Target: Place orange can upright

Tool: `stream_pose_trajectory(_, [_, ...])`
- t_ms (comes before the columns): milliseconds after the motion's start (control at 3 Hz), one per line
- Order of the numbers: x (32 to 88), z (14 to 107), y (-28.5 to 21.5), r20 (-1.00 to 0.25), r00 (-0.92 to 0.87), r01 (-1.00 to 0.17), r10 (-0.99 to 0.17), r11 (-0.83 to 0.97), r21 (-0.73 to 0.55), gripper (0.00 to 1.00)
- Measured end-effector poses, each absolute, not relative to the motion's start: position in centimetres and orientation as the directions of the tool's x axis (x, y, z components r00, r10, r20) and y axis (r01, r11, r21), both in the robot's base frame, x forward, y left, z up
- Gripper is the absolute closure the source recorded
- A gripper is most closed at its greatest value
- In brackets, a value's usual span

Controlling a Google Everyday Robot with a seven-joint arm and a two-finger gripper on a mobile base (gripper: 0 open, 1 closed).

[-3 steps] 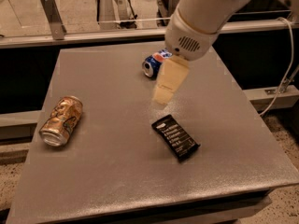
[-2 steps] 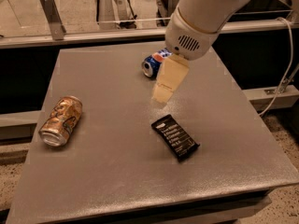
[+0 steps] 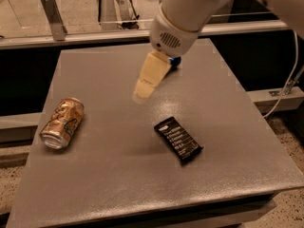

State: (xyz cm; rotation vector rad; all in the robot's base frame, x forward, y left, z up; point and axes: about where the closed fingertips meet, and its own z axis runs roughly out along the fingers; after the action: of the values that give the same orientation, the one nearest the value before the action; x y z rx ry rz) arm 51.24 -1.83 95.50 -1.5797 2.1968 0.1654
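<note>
Orange can point(image 3: 62, 123) lies on its side near the table's point(image 3: 109, 189) left edge.
The gripper point(image 3: 142, 94) hangs above the table's middle, well apart from the can, holding nothing visible; how wide it stands cannot be told. A black packet point(image 3: 178, 139) lies flat to its right.

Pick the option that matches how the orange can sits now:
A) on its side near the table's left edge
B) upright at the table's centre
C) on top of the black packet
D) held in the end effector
A: the orange can lies on its side by the left edge of the table, while the end effector hangs over the table's middle, apart from it.
</note>
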Motion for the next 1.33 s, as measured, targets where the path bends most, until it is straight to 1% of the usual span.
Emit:
stream_pose_trajectory(333, [55.0,94.8,4.3,-0.438,-0.301,-0.911,-0.847,0.391,-0.13,0.0])
stream_pose_trajectory(667, [57.7,92.8,9.9,-0.46,-0.386,-0.884,-0.8,0.464,-0.064,0.0])
stream_pose_trajectory(1000, [59.0,91.2,13.7,-0.47,-0.491,-0.828,-0.733,0.561,-0.011,0.0])
stream_pose_trajectory(1333, [58.7,90.1,15.7,-0.447,-0.579,-0.761,-0.681,0.649,-0.003,0.0])
